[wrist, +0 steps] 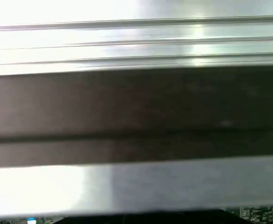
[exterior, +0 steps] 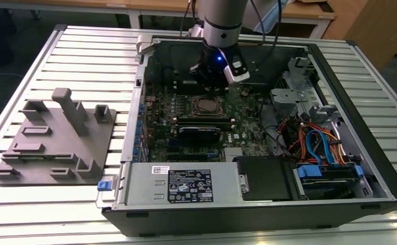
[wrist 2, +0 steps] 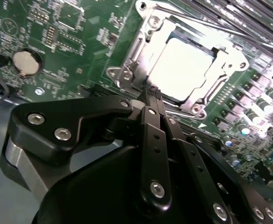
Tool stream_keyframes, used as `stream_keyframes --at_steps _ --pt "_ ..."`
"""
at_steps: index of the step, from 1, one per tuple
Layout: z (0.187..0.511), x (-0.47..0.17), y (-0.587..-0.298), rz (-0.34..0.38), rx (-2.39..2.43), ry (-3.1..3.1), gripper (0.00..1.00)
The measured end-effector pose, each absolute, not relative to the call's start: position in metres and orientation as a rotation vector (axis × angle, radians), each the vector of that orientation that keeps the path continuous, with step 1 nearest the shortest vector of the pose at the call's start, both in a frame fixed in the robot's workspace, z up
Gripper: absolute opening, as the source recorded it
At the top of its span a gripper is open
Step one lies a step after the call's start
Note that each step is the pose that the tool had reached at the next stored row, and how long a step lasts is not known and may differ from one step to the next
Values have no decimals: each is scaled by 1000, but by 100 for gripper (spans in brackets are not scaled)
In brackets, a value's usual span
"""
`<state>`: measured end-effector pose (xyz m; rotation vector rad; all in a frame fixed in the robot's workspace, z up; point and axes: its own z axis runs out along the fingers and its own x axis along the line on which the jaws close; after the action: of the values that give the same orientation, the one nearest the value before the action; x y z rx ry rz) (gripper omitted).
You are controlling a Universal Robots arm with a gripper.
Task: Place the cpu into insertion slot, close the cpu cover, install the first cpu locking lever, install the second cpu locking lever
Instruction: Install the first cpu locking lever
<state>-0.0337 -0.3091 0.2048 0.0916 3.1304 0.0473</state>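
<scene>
Exterior view evenly lit, sharp; inside of the computer case (exterior: pixel 362 168) shadowed. Second wrist view: cpu (wrist 2: pixel 185 65) blown out white by glare, gripper (wrist 2: pixel 151 95) soft, close. First wrist view blurred, overexposed bands

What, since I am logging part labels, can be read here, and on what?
No text can be quoted.
Black label on the power supply: too small to read.
White sticker above it: too small.
Motherboard markings: blurred.
Cpu top: lost in glare.
</scene>
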Motion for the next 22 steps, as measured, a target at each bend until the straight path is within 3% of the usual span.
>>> stream_keyframes --at_steps 22 --pt "216 -53 -309 55 91 3126 11"
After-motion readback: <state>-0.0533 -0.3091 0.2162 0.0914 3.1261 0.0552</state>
